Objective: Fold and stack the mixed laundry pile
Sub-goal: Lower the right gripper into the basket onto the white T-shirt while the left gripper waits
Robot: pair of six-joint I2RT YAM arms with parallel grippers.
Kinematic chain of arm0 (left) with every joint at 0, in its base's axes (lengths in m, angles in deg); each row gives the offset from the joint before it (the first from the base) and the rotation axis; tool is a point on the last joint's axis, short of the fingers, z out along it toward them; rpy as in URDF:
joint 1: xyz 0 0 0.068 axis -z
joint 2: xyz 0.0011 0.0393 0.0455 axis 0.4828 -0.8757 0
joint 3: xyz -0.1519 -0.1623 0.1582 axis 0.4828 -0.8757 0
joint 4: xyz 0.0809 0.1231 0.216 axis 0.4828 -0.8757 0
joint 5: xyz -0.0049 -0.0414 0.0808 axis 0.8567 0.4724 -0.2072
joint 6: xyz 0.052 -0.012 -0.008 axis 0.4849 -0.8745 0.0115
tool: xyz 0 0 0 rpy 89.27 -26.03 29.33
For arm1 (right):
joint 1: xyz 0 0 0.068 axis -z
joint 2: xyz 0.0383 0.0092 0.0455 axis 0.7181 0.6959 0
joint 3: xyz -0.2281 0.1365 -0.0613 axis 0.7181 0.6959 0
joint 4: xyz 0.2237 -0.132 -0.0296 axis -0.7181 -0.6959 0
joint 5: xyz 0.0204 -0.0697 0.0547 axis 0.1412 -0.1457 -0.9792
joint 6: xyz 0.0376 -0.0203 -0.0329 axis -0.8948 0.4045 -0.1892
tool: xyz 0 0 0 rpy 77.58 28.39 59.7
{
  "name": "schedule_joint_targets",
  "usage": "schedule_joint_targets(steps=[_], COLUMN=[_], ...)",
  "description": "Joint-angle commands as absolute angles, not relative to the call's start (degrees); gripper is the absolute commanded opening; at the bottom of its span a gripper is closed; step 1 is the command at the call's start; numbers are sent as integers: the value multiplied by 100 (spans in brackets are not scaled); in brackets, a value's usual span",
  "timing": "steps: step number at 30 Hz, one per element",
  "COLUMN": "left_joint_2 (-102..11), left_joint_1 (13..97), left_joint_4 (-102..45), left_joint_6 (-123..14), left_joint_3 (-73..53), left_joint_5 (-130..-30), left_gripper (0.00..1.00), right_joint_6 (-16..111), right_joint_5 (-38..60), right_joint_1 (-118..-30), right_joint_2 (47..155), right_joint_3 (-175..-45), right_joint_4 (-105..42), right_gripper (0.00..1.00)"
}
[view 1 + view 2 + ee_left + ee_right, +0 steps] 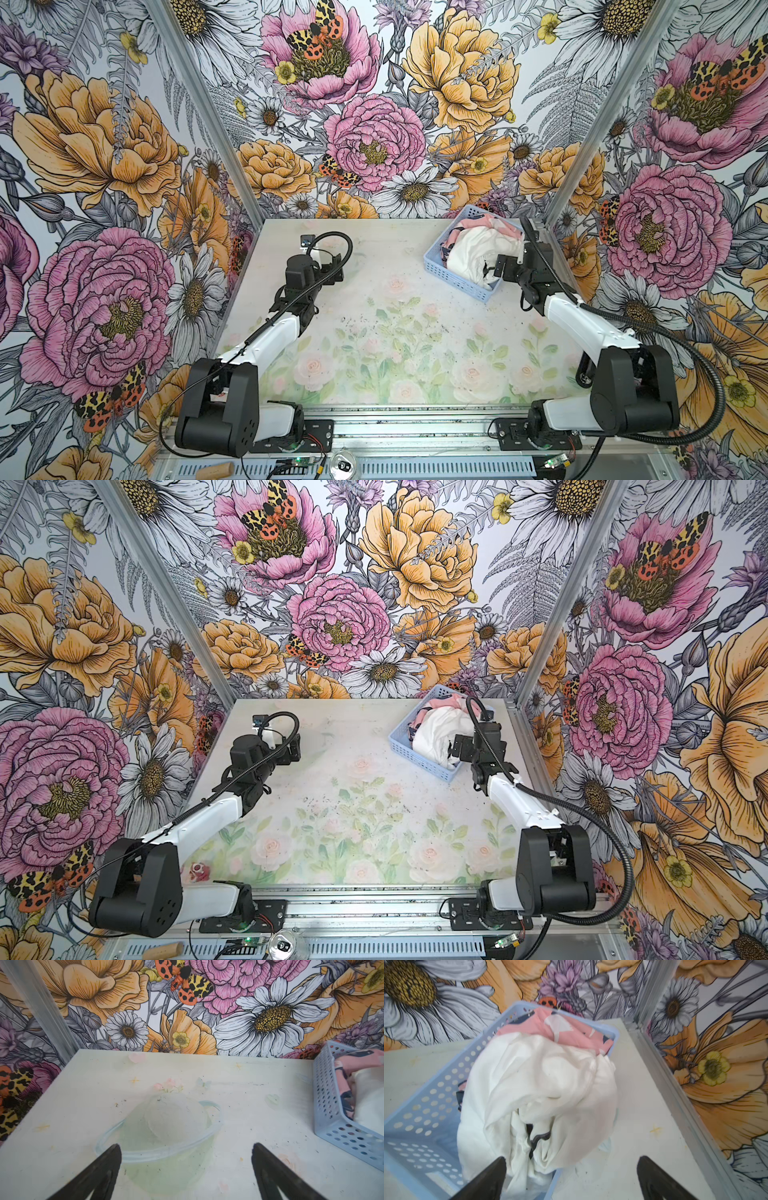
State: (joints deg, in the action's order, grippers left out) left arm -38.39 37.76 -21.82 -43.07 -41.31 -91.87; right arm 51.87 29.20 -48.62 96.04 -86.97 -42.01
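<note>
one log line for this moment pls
left hand: open, empty, above table | right hand: open, empty, near white garment | white garment: crumpled in basket, atop pink garment | folded: none

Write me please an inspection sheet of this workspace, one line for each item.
Surface: table, faded flower print, dark specks mid-table.
Job's things: white garment piled over pink printed garment, both crumpled in the light blue perforated basket at the far right corner.
Clutter: metal can and tan cylinder below the front rail.
Grippers: left gripper open over bare table; right gripper open at the white garment, gripping nothing.
Cables: black corrugated hose along each arm.
Surroundings: floral wallpaper, aluminium frame posts.
</note>
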Motion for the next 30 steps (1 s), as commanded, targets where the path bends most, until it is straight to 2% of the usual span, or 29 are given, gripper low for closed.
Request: schedule_joint_targets(steps=[1,7,14,17,24,27,30], left_joint_2=[-3736,-3379,-3125,-3111,-3162,-3218,-3245], left_joint_1=[3826,3885,4024,4108,4365,4454,4532], left_joint_4=[-3148,-3638,-4010,-4067,-4048,-3959,-3931], left_joint_6=[-4921,-5089,-5236,-5321,-5521,-5615,-5662], left_joint_3=[-4108,-4028,-3890,-3876,-3930,-3995,-4012], left_joint_5=[-8531,-8351,-8208,-8192,-8203,-8174,-8159], left_gripper=[99,99,99,99,99,99,99], right_joint_6=[4890,4857,5077,5110,4750,4487,4383], right_joint_5=[2726,3643,4495,4549,3527,2981,2869], right_joint_1=[-4923,-4860,-4170,-4073,-5419,-6040,-6473], right_joint_2=[10193,10919,11061,10975,10413,10667,11103], right_joint_3=[-9222,-9788,-10046,-10349,-10942,-11081,-11244], right_joint_4=[-5533,-6662,-7060,-7199,-7564,-7384,-7130], right_gripper=[100,100,100,99,93,90,87])
